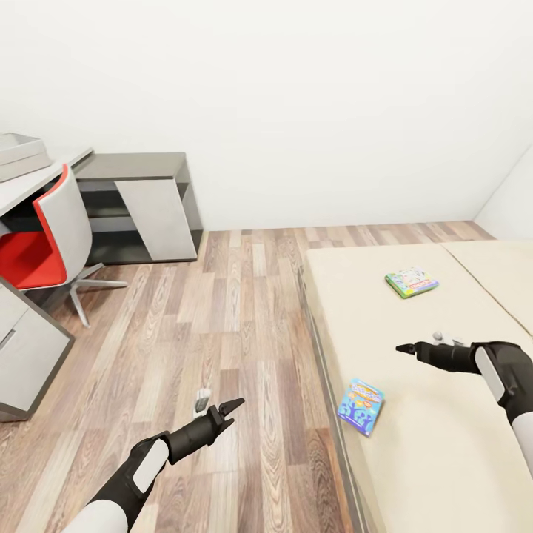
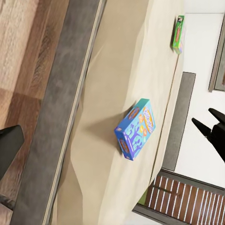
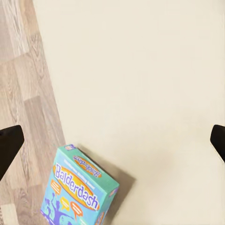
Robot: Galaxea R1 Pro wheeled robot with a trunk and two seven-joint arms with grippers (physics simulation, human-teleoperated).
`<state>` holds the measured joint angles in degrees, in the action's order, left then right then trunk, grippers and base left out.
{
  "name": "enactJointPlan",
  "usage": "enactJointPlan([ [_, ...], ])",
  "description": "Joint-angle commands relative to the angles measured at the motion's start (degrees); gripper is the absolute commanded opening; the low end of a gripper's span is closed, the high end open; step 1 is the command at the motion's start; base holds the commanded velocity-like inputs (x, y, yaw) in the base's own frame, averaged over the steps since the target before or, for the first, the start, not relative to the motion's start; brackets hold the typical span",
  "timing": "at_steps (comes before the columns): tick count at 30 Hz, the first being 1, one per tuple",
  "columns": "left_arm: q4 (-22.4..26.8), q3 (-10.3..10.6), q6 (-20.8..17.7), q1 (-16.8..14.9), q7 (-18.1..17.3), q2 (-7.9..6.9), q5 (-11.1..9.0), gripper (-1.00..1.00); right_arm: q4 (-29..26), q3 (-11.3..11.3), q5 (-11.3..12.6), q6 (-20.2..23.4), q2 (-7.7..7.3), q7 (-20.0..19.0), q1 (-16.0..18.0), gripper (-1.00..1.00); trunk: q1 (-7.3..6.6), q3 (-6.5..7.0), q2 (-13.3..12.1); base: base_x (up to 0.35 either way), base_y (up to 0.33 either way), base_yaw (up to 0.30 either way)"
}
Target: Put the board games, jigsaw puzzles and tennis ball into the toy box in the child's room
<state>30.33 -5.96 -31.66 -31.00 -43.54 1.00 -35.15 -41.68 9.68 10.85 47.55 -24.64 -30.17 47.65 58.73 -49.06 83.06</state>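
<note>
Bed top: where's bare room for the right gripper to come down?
Bare mattress between the blue box and the green box, and right of both under the right gripper. Tightest at the bed edge, where the blue box sits.

The toy box (image 1: 18, 152) on the bed (image 1: 29, 185) is cut off by the picture's edge. The far green-and-white box (image 1: 411, 282) on the bed (image 1: 444, 444) is too small to read. The blue box (image 3: 79, 190) runs past the right wrist view's edge.
</note>
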Motion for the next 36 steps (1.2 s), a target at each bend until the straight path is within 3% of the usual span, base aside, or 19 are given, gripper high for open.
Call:
enactJointPlan([
  [1,0.0,-0.3,-0.4,0.0,-0.1,0.05,-0.1,1.0,-0.9,0.1,0.2,0.4,0.01,-0.1,-0.3,1.0,0.0,-0.03,0.0,0.0,0.0,-0.062],
  [16,0.0,-0.2,-0.4,0.0,-0.3,0.13,0.1,1.0,-9.8,0.2,0.2,0.7,0.03,-0.1,-4.2,1.0,0.0,0.64,0.0,0.0,0.0,-0.139],
  [36,0.0,-0.3,-0.4,0.0,-0.3,0.06,0.1,1.0,-10.5,0.2,0.2,0.9,0.11,-0.1,-4.5,1.0,0.0,0.71,0.0,0.0,0.013,-0.011],
])
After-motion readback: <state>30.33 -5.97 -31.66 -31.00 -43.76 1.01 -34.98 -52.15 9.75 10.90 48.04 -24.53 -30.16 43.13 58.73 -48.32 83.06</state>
